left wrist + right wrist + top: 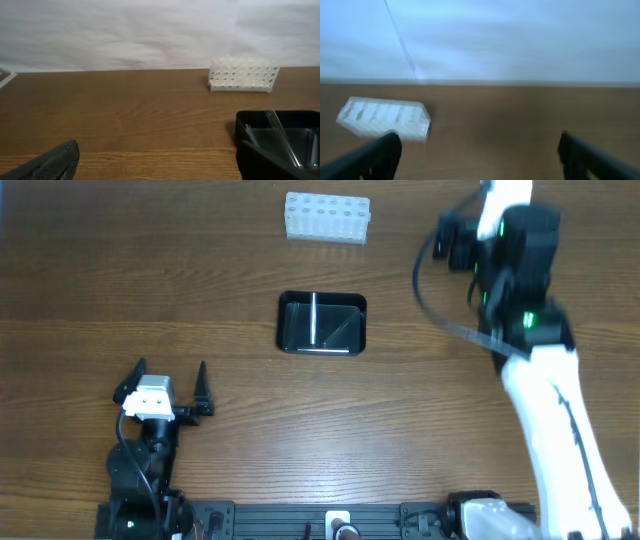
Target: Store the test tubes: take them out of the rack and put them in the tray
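Jaws apart left and right, one rack (327, 218), one tray (284, 326) holding at least two test tubes (314, 320)

The light is bright and even, and it looks like it comes from above. In the top view the bench (200, 300) has no dark patches. The shadows are small and soft, like the thin one next to the left hand (171, 366). The white rack (327, 217) looks very bright. The black tray (281, 325) has a pale shine on its floor. Little green lights (527, 318) glow on the right arm (560, 430). In the left wrist view the wall (125, 35) is bright, and the bench is darker. In the right wrist view the fingers (375, 157) are dark shapes against the brown bench.
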Robot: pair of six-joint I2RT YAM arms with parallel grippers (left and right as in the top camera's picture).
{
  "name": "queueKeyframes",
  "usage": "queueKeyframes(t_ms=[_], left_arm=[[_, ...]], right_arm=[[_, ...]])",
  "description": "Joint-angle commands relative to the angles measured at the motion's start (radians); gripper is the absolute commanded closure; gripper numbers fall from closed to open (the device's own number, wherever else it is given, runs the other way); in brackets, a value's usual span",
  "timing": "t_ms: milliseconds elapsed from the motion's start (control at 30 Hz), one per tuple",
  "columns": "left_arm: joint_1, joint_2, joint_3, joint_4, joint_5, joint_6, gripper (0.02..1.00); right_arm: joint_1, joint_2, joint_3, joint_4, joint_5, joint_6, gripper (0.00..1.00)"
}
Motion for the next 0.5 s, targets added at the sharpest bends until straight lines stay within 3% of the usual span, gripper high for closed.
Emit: queueKeyframes(t_ms=[33, 200, 500], left_arm=[[0.005, -0.005, -0.005, -0.003, 0.01, 0.014, 0.018], [0.005, -0.005, -0.005, -0.003, 0.01, 0.014, 0.018], [0.005, -0.005, -0.005, -0.003, 0.01, 0.014, 0.02]], right_arm=[[-0.006, -0.268, -0.31, 0.104, 0.052, -0.018, 0.009], [-0.006, -0.602, -0.658, 0.193, 0.052, -0.018, 0.009], [0.003, -0.951, -0.973, 0.2, 0.035, 0.013, 0.009]])
